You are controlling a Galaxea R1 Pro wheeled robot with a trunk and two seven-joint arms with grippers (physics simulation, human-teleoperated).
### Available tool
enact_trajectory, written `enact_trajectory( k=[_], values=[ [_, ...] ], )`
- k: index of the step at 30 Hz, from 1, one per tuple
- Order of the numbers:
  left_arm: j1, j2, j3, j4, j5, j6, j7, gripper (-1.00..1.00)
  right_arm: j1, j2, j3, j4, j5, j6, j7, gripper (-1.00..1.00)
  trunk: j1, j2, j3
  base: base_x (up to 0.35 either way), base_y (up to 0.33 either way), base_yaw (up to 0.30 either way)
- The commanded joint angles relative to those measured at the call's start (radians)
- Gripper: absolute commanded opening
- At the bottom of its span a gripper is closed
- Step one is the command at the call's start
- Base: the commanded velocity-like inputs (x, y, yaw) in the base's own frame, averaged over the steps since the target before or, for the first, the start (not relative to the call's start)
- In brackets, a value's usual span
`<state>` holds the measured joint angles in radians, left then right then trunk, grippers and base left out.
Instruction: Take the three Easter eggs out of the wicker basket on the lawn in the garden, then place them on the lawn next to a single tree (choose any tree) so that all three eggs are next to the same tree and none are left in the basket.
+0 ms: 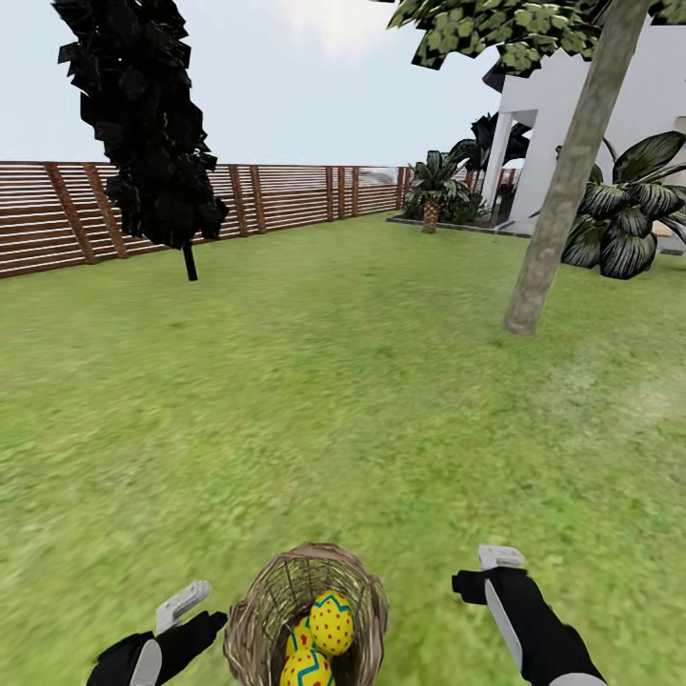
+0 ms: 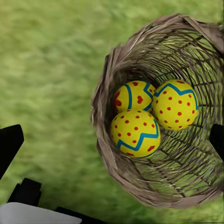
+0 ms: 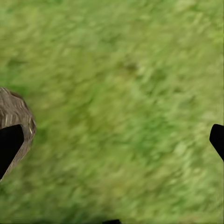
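The left end effector [image 1: 195, 610] hangs released just beside the wicker basket [image 1: 262, 595]; the right end effector [image 1: 481, 572] is released too, empty, near the basket's other side. All three Easter eggs [image 2: 149, 114] lie touching inside the basket on the lawn [image 1: 343, 381], well apart from the tree [image 1: 562, 191].

The left arm's black, glove-like gripper [image 1: 186, 610] carries a pale grey, flat finger plate with a slot down its face, and a white panel shows on the black forearm behind it. The right arm's black, blocky gripper [image 1: 486, 572] is topped by a small light grey square plate, and a long white strip runs along its dark, rounded forearm toward a grey cuff.
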<state>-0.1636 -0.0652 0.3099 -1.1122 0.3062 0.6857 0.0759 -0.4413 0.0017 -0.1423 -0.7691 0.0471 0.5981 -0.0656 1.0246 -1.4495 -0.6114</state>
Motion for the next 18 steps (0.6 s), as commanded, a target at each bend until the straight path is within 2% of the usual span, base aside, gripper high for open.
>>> enact_trajectory(
  k=[1,4,18],
  values=[
    [-0.001,0.000,-0.042,-0.003,0.008,0.007,0.008,1.00,-0.001,-0.002,-0.001,0.007,0.005,0.005,0.017,1.00,0.000,-0.001,-0.001,0.194,-0.186,0.000],
    [-0.001,0.001,-0.068,-0.003,0.008,0.013,0.008,1.00,-0.001,-0.003,-0.002,0.011,0.004,0.005,0.022,1.00,0.000,-0.001,-0.001,0.059,-0.056,0.000],
    [-0.001,0.001,-0.077,-0.002,0.008,0.017,0.008,1.00,-0.001,-0.002,-0.002,0.024,0.004,0.005,0.023,1.00,0.000,-0.001,-0.001,0.002,-0.002,0.000]
  ],
)
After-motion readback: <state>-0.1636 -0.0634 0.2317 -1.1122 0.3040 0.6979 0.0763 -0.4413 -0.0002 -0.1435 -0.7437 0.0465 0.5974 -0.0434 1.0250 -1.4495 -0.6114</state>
